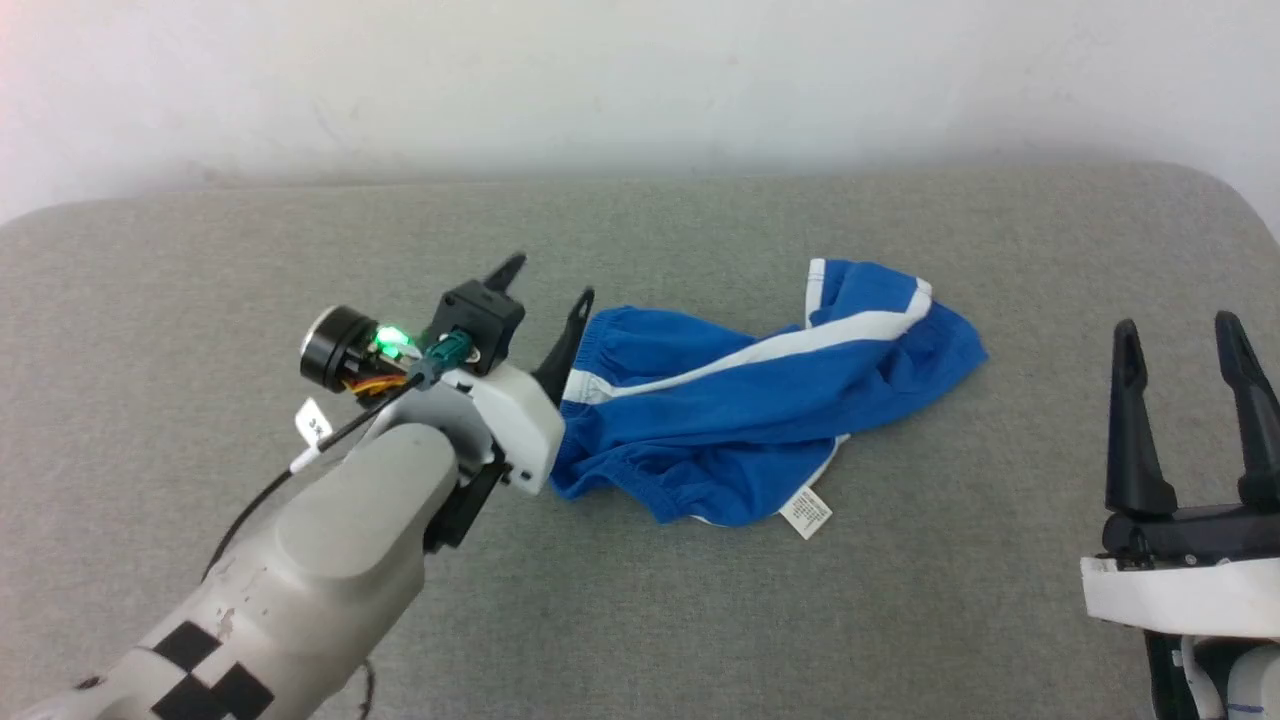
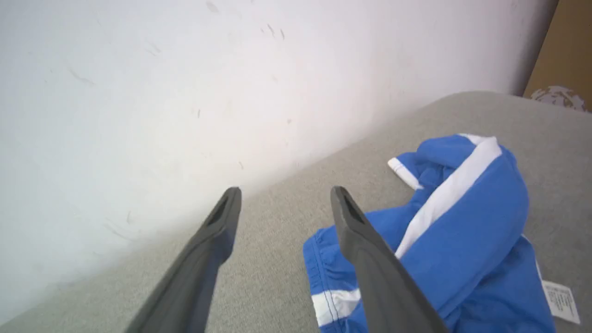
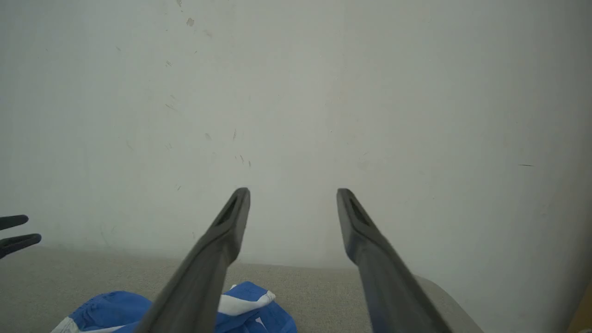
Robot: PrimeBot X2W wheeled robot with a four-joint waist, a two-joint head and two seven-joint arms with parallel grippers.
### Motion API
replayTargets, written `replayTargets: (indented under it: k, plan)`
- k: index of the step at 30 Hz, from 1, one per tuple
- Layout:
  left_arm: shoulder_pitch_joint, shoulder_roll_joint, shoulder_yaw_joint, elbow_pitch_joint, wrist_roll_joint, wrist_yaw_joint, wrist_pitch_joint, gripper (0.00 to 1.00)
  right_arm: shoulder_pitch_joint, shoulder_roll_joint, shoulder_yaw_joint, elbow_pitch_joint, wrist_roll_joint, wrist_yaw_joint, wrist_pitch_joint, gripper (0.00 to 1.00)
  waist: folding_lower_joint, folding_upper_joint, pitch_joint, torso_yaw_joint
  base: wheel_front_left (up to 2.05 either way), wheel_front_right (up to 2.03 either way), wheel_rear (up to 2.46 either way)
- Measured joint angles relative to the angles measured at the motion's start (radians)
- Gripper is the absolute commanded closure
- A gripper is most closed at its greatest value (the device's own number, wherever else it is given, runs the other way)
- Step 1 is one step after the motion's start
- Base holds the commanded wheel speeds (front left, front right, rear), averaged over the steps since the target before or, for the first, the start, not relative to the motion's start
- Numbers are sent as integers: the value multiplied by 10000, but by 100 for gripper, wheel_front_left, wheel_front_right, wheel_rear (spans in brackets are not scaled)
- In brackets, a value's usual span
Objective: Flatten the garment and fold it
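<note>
Grey padded surface point(image 1: 700, 620) ran up to a scuffed white wall point(image 1: 640, 80). My left gripper point(image 1: 550, 280) sat spread wide, gripping nothing, just beside the bunched garment point(image 1: 740, 400) mid-surface. Right gripper point(image 1: 1178, 326) was wide apart too, empty, well off right. Left wrist cam caught a brown panel point(image 2: 569, 46) past the wall.

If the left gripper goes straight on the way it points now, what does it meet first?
Probably the white wall above the grey surface; the garment lies just beside that path, though depth is unclear.
</note>
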Motion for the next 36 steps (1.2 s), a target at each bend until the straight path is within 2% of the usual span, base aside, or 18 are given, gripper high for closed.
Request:
replayTargets:
  k: [4,7,10,14,17,25,30,36]
  plan:
    - [894,215,1781,-2345,1218,1569,-31,0,45,-2,-79,-46,-54,0,0,0,0,0,-167,216,0,0,0]
    - [2199,314,3110,-3776,2203,2525,-31,0,81,0,-98,-46,-90,0,0,0,0,0,-237,353,0,0,0]
    - [3608,276,4155,-4581,3039,3122,-31,0,156,-2,-107,-19,-92,0,0,0,0,0,-293,435,0,0,0]
    - [5035,-50,5329,-5141,3837,3488,-31,0,189,0,-201,146,-155,0,0,0,0,0,-304,498,0,0,0]
    - [5882,-364,5979,-5350,4247,3463,-29,0,197,2,-249,351,-155,0,0,0,0,0,-331,506,0,0,0]
    - [7338,-1135,7333,-5674,5242,2782,-31,0,522,-2,-199,792,-58,0,0,0,0,0,-482,494,0,0,0]
    - [7705,-1413,7762,-5869,5885,2429,-29,0,654,-2,-113,959,27,0,0,0,0,0,-515,488,0,0,0]
    - [7836,-1772,8128,-5904,6165,2061,-29,0,698,0,-54,1045,29,0,0,0,1,0,-543,532,0,0,0]
